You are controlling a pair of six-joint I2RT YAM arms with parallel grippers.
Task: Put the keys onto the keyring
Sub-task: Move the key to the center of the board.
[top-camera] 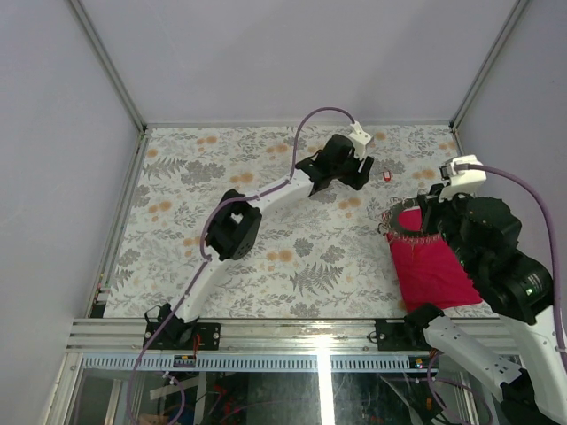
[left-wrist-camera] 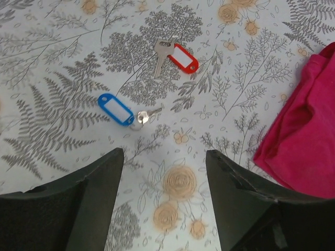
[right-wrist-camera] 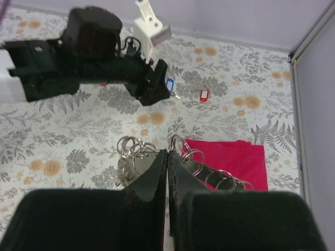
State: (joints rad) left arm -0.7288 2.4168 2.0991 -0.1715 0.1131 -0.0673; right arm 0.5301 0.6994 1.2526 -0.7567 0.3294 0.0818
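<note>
Overhead, left tool [left-wrist-camera: 165, 157] hovers part open above white-labelled red key [left-wrist-camera: 183, 57] and blue key [left-wrist-camera: 116, 109]; right tool [right-wrist-camera: 167, 154] pinches the keyring [right-wrist-camera: 133, 150].

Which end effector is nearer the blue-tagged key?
Left. The left end effector hovers open beside the blue-tagged key; the right end effector grips the keyring apart, by the red cloth.

I see the keys [left-wrist-camera: 183, 57] as bright metal with glossy plastic tags. The keyring [right-wrist-camera: 131, 151] gleams metallic; the red cloth [left-wrist-camera: 306, 141] looks matt.

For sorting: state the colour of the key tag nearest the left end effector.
Blue, white insert: the oblong plastic key tag, clearest in left wrist view.
</note>
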